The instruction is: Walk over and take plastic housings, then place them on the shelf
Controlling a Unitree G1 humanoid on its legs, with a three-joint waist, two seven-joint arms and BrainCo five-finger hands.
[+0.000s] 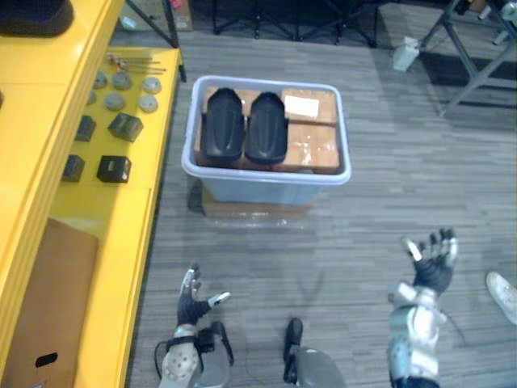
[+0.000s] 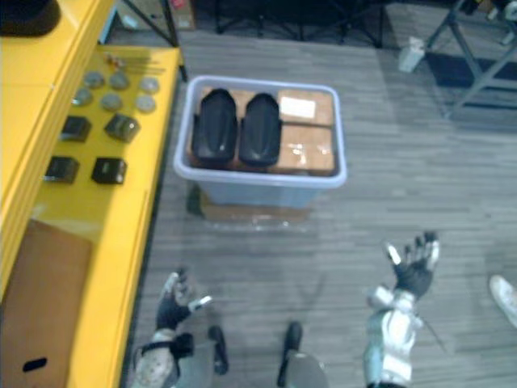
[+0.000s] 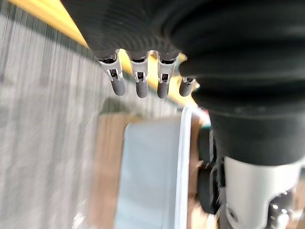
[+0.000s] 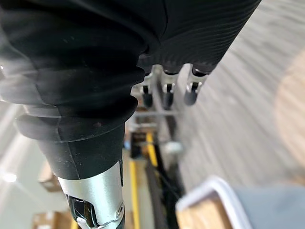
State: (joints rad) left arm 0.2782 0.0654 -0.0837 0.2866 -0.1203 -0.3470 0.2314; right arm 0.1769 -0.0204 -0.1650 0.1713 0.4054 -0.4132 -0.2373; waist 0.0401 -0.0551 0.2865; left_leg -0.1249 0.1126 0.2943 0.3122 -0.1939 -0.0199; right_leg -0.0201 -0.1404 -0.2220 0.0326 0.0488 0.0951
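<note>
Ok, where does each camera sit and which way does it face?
Left eye view: on the head, looking down at the bin holding black housings, yellow shelf beside; left hand and right hand open.
Right eye view: head's other eye, same scene.
Left wrist view: on that wrist, along straight fingers to the bin's wall.
Right wrist view: on that wrist, past fingers to the bin's corner.
All share the bin.

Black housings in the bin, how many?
2: left housing and right housing, side by side in the left half of the bin, atop cardboard boxes. More may be hidden underneath.
</note>
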